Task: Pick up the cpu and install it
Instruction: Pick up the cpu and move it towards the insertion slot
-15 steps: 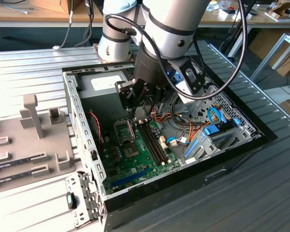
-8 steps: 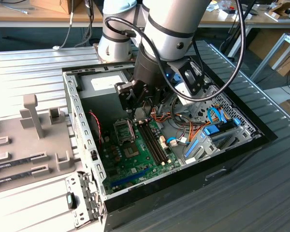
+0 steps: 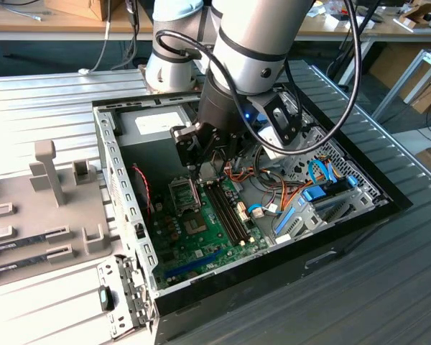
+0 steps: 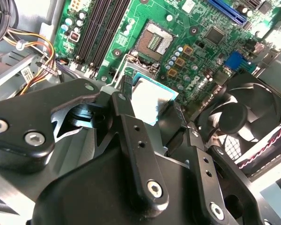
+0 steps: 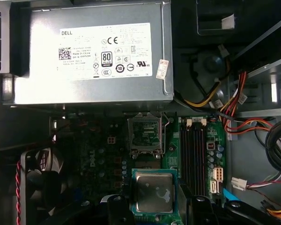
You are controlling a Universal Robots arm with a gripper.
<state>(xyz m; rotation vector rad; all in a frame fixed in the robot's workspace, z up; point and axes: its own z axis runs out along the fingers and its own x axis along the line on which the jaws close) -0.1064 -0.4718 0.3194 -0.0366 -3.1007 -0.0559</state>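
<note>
Seen from the exterior view's left, a grey fixture tray (image 3: 29,237) with upright holders lay on the ribbed bench. Beside it sat an open computer case (image 3: 108,165) with its green motherboard (image 3: 208,230) exposed.

Over the middle of the case, the arm reached steeply down. Its gripper (image 3: 205,164) hovered well above the board, near the square CPU socket (image 3: 184,192) and the long black memory slots (image 3: 226,212). Further to the exterior view's right ran a tangle of orange and blue cables (image 3: 273,194).

In both wrist views the black fingers (image 4: 126,89) were clamped on the cpu (image 5: 153,192), one on each of two opposite edges. The chip was held flat in the air, its silver top facing up and its green rim showing.

The chip was not over the socket. In the first wrist view the socket (image 5: 145,133) lay between the held chip and the big grey power supply (image 5: 93,56), close to the chip but apart from it. Chip and socket looked squared to each other, edges roughly parallel. The memory slots ran alongside both. A black cooling fan (image 4: 234,117) sat on the socket's other side.
</note>
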